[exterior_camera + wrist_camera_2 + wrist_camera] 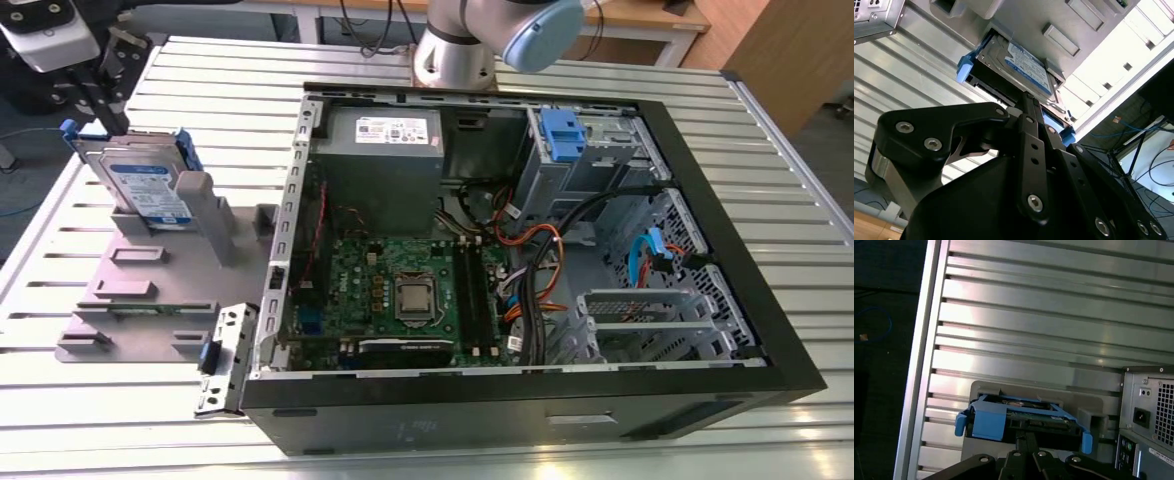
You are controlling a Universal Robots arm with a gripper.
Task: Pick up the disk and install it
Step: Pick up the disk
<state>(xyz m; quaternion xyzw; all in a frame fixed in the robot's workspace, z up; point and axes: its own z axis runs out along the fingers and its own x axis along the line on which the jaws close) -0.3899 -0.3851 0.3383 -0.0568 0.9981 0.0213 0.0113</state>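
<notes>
Blue-bracketed and silver, the disk (140, 180) stood on edge in a slot of the grey fixture (134, 300), on the exterior view's left of the open computer case (534, 410), presumably so that its upper edge was free for grasping. The gripper (1026, 100) sat right at that edge, probably lining up a hold. It was closed.

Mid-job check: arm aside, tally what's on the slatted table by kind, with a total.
Disk: 1
Open computer case: 1
Grey holder plate: 1
Metal cage with blue tab: 1
Green memory stick: 1
Total: 5
</notes>
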